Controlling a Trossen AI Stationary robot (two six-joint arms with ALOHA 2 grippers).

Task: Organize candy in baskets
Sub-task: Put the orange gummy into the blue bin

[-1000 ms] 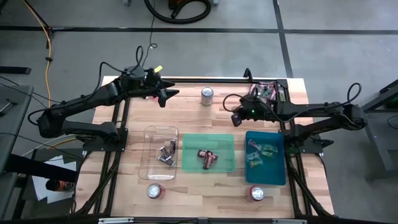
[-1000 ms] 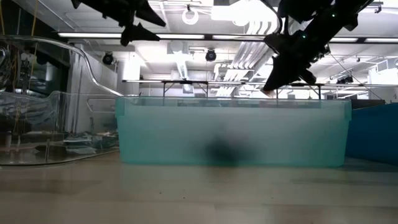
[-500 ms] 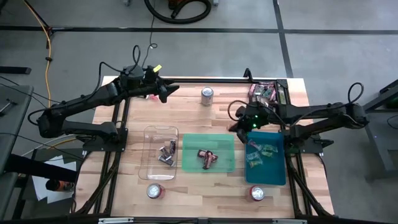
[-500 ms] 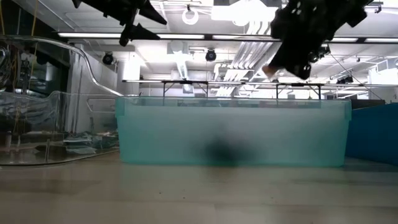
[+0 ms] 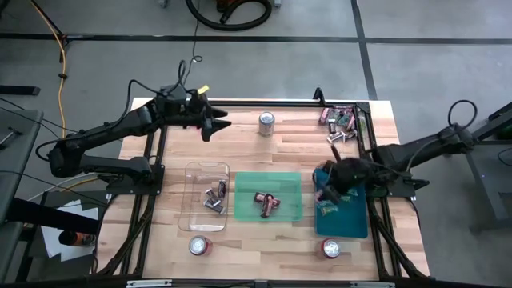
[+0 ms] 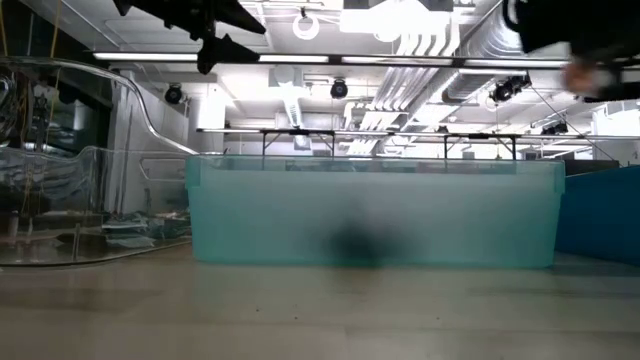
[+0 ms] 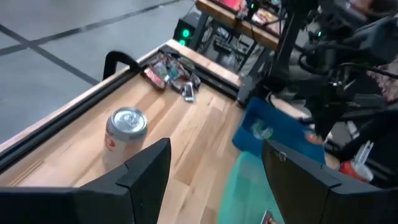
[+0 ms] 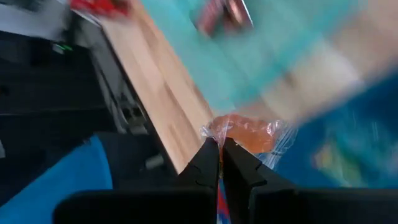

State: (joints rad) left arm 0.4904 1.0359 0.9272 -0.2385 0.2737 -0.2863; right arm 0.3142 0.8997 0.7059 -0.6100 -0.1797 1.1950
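Three baskets: clear basket [image 5: 207, 196] lower left of centre in the high view, green basket [image 5: 268, 196] at centre, teal-blue basket [image 5: 342, 210] lower right
Sorted so far: dark/silver candy [image 5: 214, 197] in clear, maroon candy [image 5: 267, 202] in green, light green-pink candy [image 5: 328, 208] in teal-blue
Unsorted pile: loose candy [image 5: 342, 119] at upper right corner of the table [image 5: 248, 148], well apart from the baskets
Right gripper [image 8: 219, 163]: over the upper left part of the teal-blue basket in the high view, fingers together, pinched on a clear-wrapped orange-pink sweet [image 8: 246, 134]
Left gripper [image 7: 214, 162]: upper left of the table, waiting, fingers wide apart, nothing between them, touching nothing; silver can [image 7: 126, 127] lies ahead of it
Step in hand: judged as dropping the held sweet into the teal-blue basket
Doing it well: keep the pinch until the sweet is clearly inside the basket walls, lower it close to the candy already there, then part the fingers; a release near the rim risks a bounce onto the wood or into the green basket just beside it
Watch: wrapper tail may cling to a finger, so lift straight up after release
Progress: a fair pile left, judged roughly midway
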